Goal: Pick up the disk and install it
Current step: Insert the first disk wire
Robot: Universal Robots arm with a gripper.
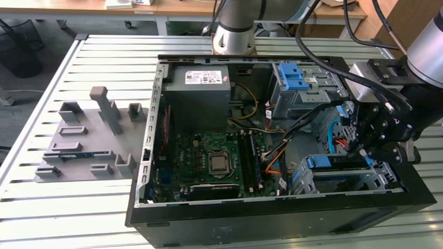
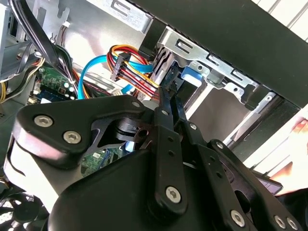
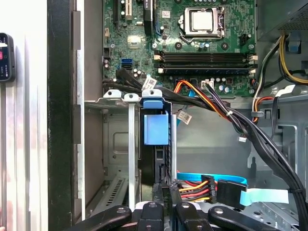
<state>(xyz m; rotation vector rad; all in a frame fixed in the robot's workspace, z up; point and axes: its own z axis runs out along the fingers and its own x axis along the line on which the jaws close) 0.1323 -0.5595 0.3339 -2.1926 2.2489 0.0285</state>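
Note:
The disk (image 1: 333, 162) stands on edge in the metal drive cage (image 1: 374, 179) at the case's front corner on the exterior view's right. Its blue rail tab (image 3: 156, 127) and dark edge (image 3: 155, 163) sit between the cage walls. My gripper (image 1: 360, 151) hangs just above that cage. In both wrist views its black fingers (image 2: 165, 115) run together to a narrow tip, the gripper (image 3: 163, 186) nearly shut, tips at the disk's near end beside the blue tab (image 2: 190, 75). The tips seem to grip the disk.
Red, orange and yellow wires with a black connector (image 3: 196, 187) and a blue flat cable (image 3: 255, 195) lie right beside the fingers. The case also holds a motherboard (image 1: 215, 161), a grey power-supply box (image 1: 201, 91) and an upper cage with a blue latch (image 1: 299, 80). A grey fixture (image 1: 90, 135) sits on the table.

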